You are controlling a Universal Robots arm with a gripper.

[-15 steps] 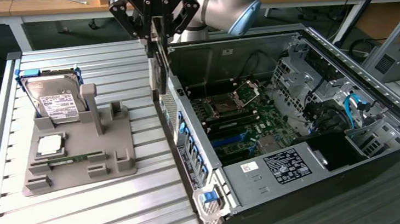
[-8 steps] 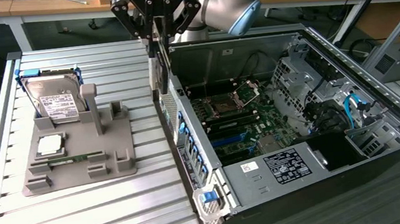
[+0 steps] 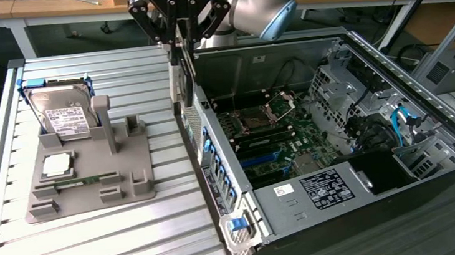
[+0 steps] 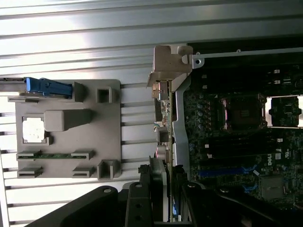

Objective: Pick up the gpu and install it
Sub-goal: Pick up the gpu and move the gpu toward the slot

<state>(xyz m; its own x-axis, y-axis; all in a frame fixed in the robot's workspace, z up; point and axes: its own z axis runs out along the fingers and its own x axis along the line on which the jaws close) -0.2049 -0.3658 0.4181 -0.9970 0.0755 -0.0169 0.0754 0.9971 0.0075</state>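
The black two-fingered tool (image 3: 179, 39) is clenched on the thin dark gpu card (image 3: 179, 82), hung upright over the open black computer case's (image 3: 303, 220) bench-side wall. Carrying is in hand, and seating calls for squaring the card with a blue motherboard slot (image 3: 255, 158).

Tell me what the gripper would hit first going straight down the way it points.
Probably the computer case's rear wall: the gpu, held upright in the gripper, hangs right above its top rim. Depth is unclear, so it might slip just inside.

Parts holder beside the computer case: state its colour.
The parts holder is plain grey, best seen in the exterior view.
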